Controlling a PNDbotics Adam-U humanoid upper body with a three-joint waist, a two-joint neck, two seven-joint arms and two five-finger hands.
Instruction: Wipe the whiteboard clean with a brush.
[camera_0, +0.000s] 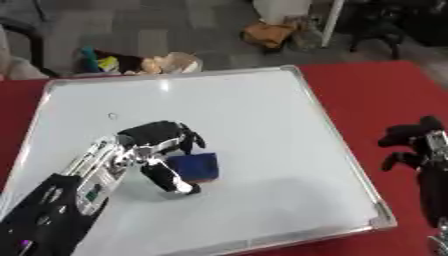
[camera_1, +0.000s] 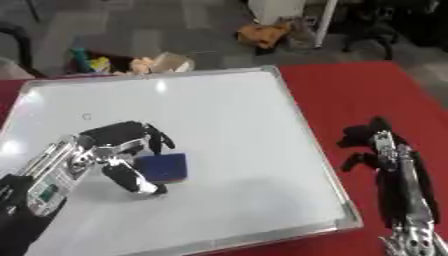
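We held the left hand (camera_0: 159, 150) over the lower-middle of the whiteboard (camera_0: 245, 110), fingers and thumb curled round the blue brush (camera_0: 196, 167) lying on the board. Our right hand (camera_1: 376, 145) hovered over the red table (camera_1: 385, 95) beside the board, fingers loosely bent, holding nothing.

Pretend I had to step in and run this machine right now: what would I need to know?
Left hand: on the whiteboard, fingers curled round the blue brush, which rests on the board's lower middle.
Right hand: idle off the board, over the red table on the right side, fingers relaxed, holding nothing.
Done: the brush is in hand and down on the board; most of the surface looks white.
Left: one small faint mark shows toward the board's upper left, above the left hand. Sweeping the brush there would likely be next. Glare may hide other faint traces, so check.
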